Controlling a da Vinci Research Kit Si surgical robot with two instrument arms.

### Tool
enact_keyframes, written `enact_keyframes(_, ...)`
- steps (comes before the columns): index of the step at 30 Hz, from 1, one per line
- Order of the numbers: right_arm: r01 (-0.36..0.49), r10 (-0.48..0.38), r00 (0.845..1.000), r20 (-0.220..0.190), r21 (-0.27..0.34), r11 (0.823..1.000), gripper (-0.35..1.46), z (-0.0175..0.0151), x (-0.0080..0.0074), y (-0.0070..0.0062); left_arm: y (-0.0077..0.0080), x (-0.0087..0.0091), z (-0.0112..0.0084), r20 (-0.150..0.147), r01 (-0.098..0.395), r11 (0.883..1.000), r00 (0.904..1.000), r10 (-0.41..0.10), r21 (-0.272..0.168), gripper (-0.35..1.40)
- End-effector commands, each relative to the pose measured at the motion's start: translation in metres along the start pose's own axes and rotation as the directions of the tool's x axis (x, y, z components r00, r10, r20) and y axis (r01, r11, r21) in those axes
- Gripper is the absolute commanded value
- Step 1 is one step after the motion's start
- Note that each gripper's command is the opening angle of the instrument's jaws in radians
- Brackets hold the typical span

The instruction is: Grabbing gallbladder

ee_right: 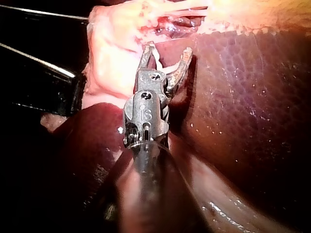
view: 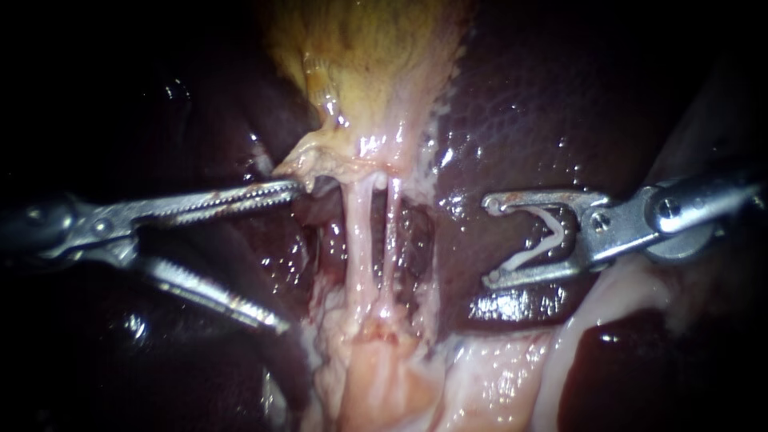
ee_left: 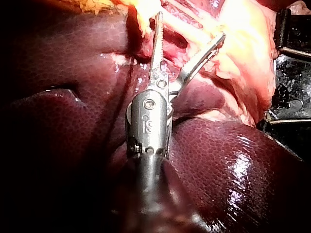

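Endoscope view: left instrument (view: 292, 256) jaws wide apart beside gallbladder (view: 368, 56); right instrument (view: 488, 242) jaws hold white clip (view: 544, 244).

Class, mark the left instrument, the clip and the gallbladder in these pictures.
left instrument (view: 292, 256), endoscope view, the gap between its open jaws.
clip (view: 558, 230), endoscope view, the bend of its white V.
gallbladder (view: 376, 72), endoscope view, its yellowish upper wall.

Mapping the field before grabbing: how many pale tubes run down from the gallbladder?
2. The first tube runs down from the gallbladder on the left instrument's side; the second tube lies close beside it, toward the right instrument holding a clip. Tissue may hide others.
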Motion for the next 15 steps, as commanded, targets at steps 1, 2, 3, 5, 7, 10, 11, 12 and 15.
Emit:
enact_keyframes(1,0.000,0.000,1.000,0.000,0.000,1.000,0.50,0.0000,0.0000,0.0000,0.0000,0.0000,0.0000,0.000,0.000,1.000,1.0000,0.000,0.000,0.89)
enact_keyframes(2,0.000,0.000,1.000,0.000,0.000,1.000,0.50,0.0000,0.0000,0.0000,0.0000,0.0001,0.0000,0.000,0.000,1.000,1.0000,0.000,0.000,0.89)
enact_keyframes(3,0.000,0.000,1.000,0.000,0.000,1.000,0.50,0.0000,0.0000,0.0000,0.0000,0.0002,0.0000,0.000,0.001,1.000,1.0000,-0.001,0.002,0.89)
enact_keyframes(5,0.000,0.000,1.000,0.000,0.000,1.000,0.50,-0.0001,0.0000,0.0000,-0.0002,0.0005,-0.0002,0.001,0.003,1.000,1.0000,-0.003,0.009,0.89)
enact_keyframes(7,0.000,0.000,1.000,0.000,0.000,1.000,0.50,-0.0001,0.0000,0.0000,-0.0005,0.0013,-0.0006,0.003,0.008,1.000,1.0000,-0.008,0.018,0.89)
enact_keyframes(10,0.000,0.000,1.000,0.000,0.000,1.000,0.50,-0.0001,0.0000,0.0000,-0.0011,0.0026,-0.0014,0.007,0.018,0.999,0.9998,-0.018,0.047,0.89)
enact_keyframes(11,0.000,0.000,1.000,0.000,0.000,1.000,0.50,-0.0001,0.0000,0.0000,-0.0013,0.0030,-0.0016,0.008,0.021,0.998,0.9997,-0.021,0.055,0.89)
enact_keyframes(12,0.000,0.000,1.000,0.000,0.000,1.000,0.50,-0.0001,0.0000,0.0000,-0.0015,0.0034,-0.0018,0.009,0.024,0.998,0.9997,-0.025,0.064,0.89)
enact_keyframes(15,0.000,0.000,1.000,0.000,0.000,1.000,0.50,-0.0001,0.0000,0.0000,-0.0022,0.0045,-0.0023,0.014,0.045,0.993,0.9988,-0.047,0.110,0.86)
